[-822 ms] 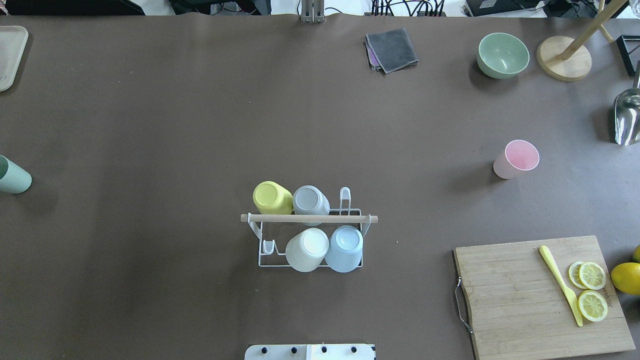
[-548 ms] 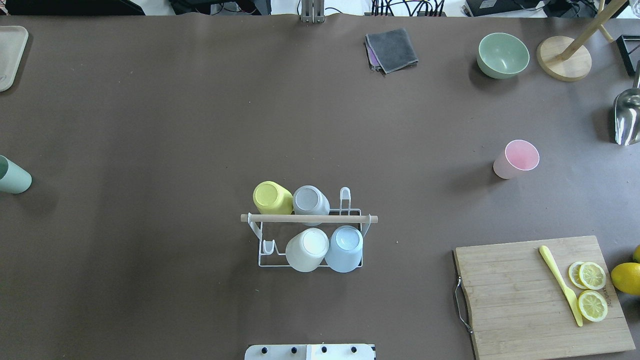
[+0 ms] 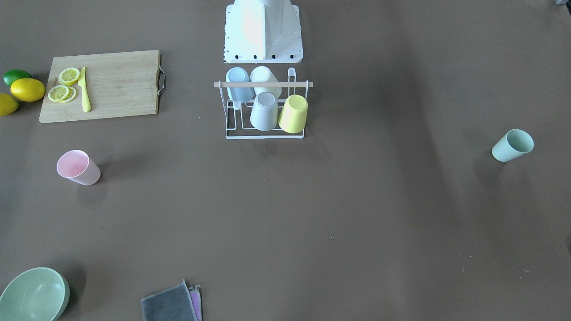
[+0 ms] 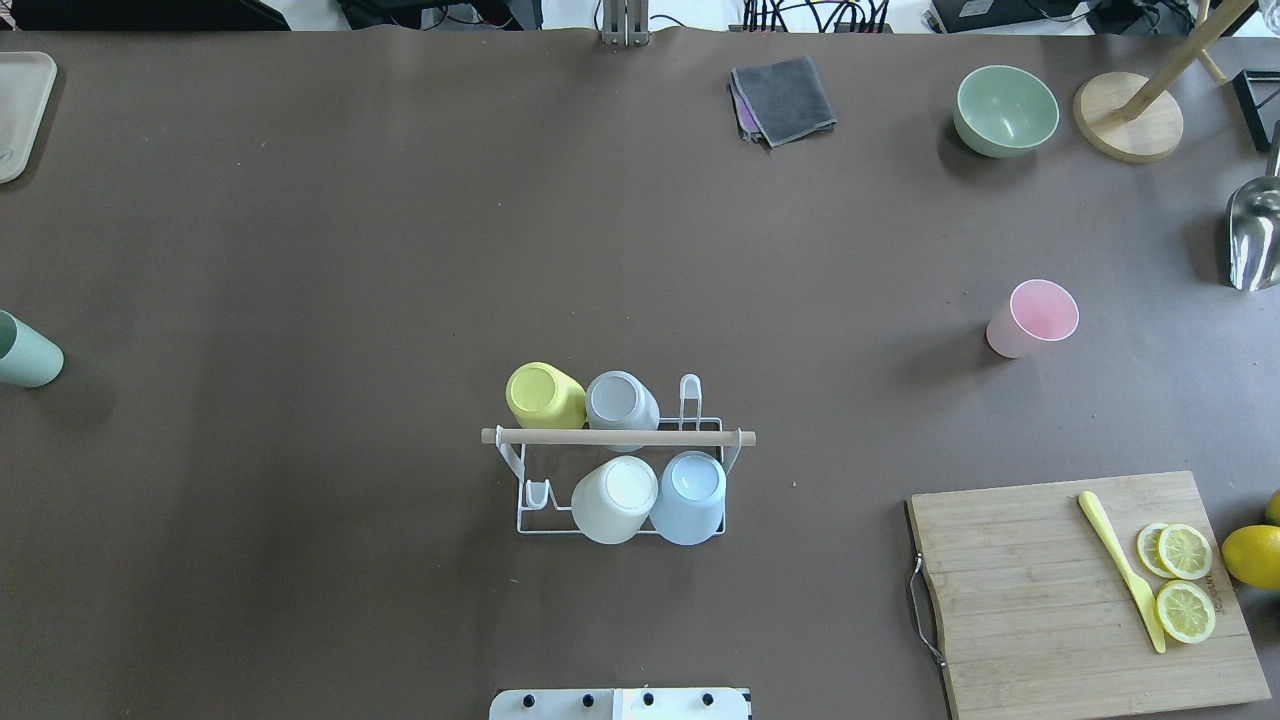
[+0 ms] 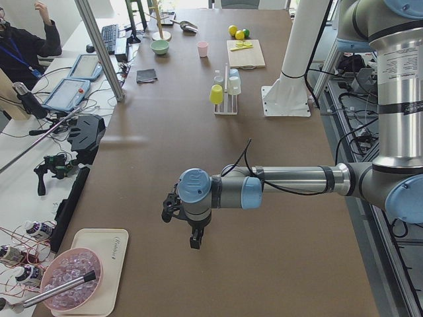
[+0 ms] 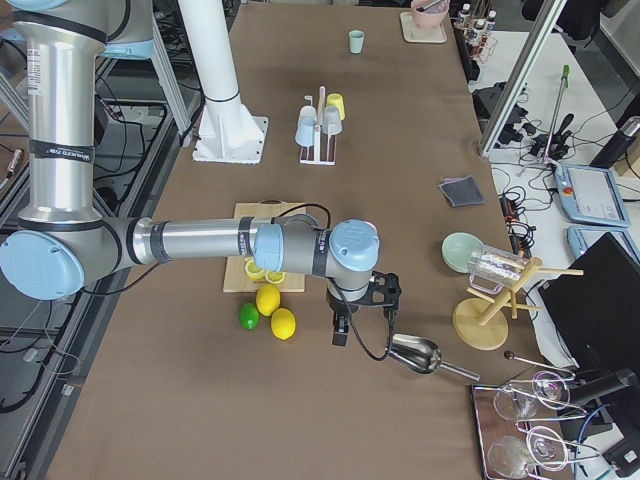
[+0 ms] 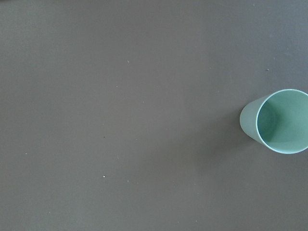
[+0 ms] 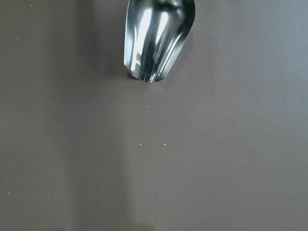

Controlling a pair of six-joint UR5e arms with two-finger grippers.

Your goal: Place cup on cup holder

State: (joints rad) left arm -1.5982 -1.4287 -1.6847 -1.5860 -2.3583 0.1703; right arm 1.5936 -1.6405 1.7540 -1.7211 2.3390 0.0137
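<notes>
Nothing moved | green cup (image 7: 281,121) (upright) off-centre under left tool (image 5: 195,239)

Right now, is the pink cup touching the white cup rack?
Apart. The overhead view shows the pink cup standing well right of the cup holder, with bare table between them.

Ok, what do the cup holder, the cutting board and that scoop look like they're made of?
The cup holder looks like thin metal wire with a white coating, topped by a pale bare-wood rod. The cutting board looks like bamboo or light wood: visible strips and grain, matte. The scoop is probably polished steel, given its mirror-like reflections.
</notes>
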